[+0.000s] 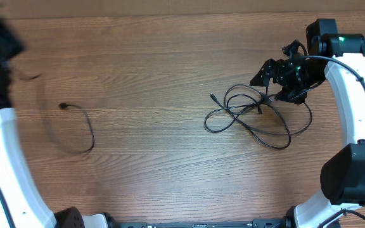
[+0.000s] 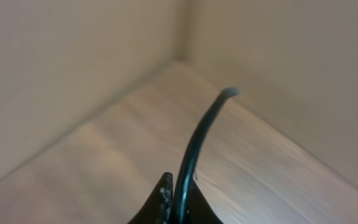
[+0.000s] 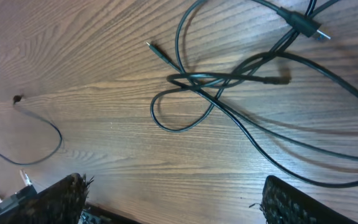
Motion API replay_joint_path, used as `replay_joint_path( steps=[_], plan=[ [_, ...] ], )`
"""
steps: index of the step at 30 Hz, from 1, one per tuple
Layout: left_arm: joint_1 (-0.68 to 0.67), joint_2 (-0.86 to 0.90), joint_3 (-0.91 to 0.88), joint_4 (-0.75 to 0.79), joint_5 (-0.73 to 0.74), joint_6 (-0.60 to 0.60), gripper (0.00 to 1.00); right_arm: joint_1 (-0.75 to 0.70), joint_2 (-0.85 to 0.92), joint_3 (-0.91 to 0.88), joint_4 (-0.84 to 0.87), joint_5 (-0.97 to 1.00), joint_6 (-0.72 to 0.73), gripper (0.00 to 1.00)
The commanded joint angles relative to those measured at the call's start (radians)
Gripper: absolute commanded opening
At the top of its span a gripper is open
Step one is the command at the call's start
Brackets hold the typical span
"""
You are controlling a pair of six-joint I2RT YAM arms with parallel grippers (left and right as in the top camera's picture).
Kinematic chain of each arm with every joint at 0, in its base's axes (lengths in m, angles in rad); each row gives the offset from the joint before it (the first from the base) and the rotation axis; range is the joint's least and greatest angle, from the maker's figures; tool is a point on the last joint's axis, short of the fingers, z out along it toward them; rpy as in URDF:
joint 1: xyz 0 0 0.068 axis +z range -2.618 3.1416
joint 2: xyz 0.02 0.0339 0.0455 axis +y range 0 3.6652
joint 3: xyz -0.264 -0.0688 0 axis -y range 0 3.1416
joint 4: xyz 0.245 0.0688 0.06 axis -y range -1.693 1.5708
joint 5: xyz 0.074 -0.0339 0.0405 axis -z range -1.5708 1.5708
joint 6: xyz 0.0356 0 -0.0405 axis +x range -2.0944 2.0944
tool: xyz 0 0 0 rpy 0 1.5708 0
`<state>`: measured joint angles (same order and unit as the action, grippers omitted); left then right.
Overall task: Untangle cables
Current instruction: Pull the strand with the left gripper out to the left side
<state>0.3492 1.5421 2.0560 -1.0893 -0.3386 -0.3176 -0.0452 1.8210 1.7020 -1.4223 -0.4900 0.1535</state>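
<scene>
Left gripper [image 2: 179, 202] has its jaws pressed together on a thin black cable [image 2: 197, 134] that sticks up out of the pinch and curves off to a pale tip; in the overhead view that arm is just a blur at the far left. Right gripper [image 3: 176, 202] hangs with jaws spread wide, holding nothing, over the upper-right edge of the tangle [image 1: 252, 117] of looped cables on the right half of the wooden table [image 1: 157, 50]. A single curved strand [image 1: 87, 130] lies on the left side, well apart from the tangle — can't tell if it's the one being pinched.

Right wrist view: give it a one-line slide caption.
Open right gripper poised near tangled black cables on a wooden table.
</scene>
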Motion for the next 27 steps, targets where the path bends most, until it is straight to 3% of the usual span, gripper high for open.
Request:
replay_joint_path(
  steps=[1,5,15,18,21,23,27],
  plan=[
    [0.16,0.006,0.005,0.004,-0.083,-0.105,0.07,0.005,-0.003,0.02,-0.008,0.019,-0.005,0.88],
    [0.241,0.008,-0.004,0.008,-0.087,-0.11,0.07,0.005,-0.003,0.02,-0.014,0.021,-0.005,0.89],
    [0.239,0.113,-0.049,0.034,0.009,-0.106,0.12,0.005,-0.003,0.02,-0.031,0.029,-0.005,0.88],
    [0.221,0.159,-0.049,0.043,0.025,-0.058,0.21,0.005,-0.003,0.02,-0.031,0.029,-0.005,0.88],
    [0.193,0.182,-0.049,0.042,0.026,-0.048,0.47,0.005,-0.003,0.02,-0.03,0.03,-0.005,0.88],
    [0.158,0.179,-0.048,0.043,0.026,-0.048,0.59,0.005,-0.003,0.02,-0.029,0.057,-0.005,0.88],
    [0.048,0.137,-0.048,0.031,0.143,0.034,0.56,0.005,-0.003,0.02,-0.021,0.137,-0.004,0.89]
  ],
)
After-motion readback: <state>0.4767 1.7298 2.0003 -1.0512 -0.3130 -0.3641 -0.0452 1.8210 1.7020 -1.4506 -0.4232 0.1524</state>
